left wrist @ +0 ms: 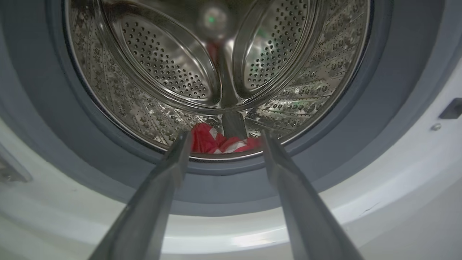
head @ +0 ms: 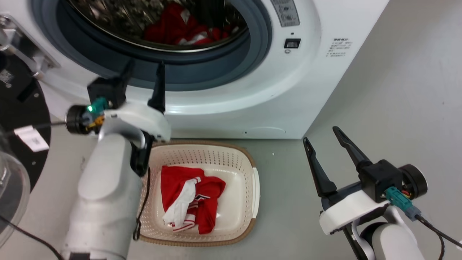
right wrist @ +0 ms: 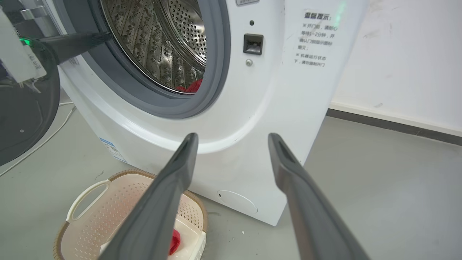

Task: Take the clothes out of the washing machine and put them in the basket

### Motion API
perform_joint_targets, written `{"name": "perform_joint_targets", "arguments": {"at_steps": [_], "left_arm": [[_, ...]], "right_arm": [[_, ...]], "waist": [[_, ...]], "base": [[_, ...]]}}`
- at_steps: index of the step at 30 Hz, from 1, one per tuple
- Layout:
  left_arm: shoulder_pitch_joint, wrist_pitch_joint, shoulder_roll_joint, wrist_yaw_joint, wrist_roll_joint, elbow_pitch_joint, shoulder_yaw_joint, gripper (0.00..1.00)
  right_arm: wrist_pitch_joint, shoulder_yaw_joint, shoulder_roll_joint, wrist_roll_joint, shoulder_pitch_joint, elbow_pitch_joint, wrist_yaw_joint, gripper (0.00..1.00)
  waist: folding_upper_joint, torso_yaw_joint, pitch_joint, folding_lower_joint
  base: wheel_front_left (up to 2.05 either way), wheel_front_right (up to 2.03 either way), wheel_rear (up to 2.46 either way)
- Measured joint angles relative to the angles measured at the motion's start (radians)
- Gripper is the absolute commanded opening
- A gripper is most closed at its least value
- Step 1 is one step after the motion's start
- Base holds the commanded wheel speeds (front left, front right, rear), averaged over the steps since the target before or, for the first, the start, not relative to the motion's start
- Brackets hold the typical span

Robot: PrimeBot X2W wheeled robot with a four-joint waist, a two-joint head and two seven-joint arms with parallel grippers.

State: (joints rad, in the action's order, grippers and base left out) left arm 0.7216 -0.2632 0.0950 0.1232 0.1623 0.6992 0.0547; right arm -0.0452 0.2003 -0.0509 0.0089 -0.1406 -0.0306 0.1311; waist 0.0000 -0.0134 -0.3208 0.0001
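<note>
The white washing machine [head: 288,90] stands with its porthole uncovered. Red and white clothes [head: 180,29] lie at the bottom of the steel drum, also seen as clothes [left wrist: 216,142] between my left fingers and as a red patch of clothes [right wrist: 191,86]. My left gripper [head: 144,66] is open and empty, raised in front of the grey porthole rim and pointing into the drum. One red and white garment [head: 191,202] lies in the cream basket [head: 249,169] on the floor below. My right gripper [head: 321,135] is open and empty, to the right of the basket [right wrist: 90,216].
The black-framed glass door [head: 18,119] hangs swung out at the left. Grey floor [head: 397,90] stretches to the right of the washer, with a white wall [right wrist: 408,54] behind. A thin white cable [right wrist: 36,144] lies on the floor under the door.
</note>
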Motion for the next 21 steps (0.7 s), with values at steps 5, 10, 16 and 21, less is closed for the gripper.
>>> {"name": "perform_joint_targets", "arguments": {"at_steps": [5, 10, 16, 21], "left_arm": [[0.151, 0.016, 0.041, 0.003, 0.008, 0.092, 0.007, 1.0], [0.31, 0.069, 0.09, 0.006, 0.018, 0.183, 0.022, 1.0], [0.485, 0.166, 0.142, 0.006, 0.018, 0.291, 0.051, 1.0], [0.621, 0.257, 0.188, 0.007, 0.013, 0.365, 0.088, 1.0]], "right_arm": [[-0.012, 0.013, 0.0, 0.004, -0.034, -0.001, 0.0, 1.0], [-0.029, 0.029, 0.0, 0.017, -0.053, 0.002, 0.0, 1.0], [-0.053, 0.056, 0.0, 0.034, -0.07, 0.01, 0.0, 1.0], [-0.073, 0.093, 0.0, 0.053, -0.09, 0.018, 0.0, 1.0]], "waist": [[0.0, 0.026, -0.069, 0.0001], [0.0, 0.07, -0.13, 0.0001], [0.0, 0.124, -0.202, 0.0001], [0.0, 0.165, -0.262, 0.0001]], "base": [[0.0, 0.0, 0.0], [0.0, 0.0, 0.0], [0.0, 0.0, 0.0], [0.0, 0.0, 0.0]]}}
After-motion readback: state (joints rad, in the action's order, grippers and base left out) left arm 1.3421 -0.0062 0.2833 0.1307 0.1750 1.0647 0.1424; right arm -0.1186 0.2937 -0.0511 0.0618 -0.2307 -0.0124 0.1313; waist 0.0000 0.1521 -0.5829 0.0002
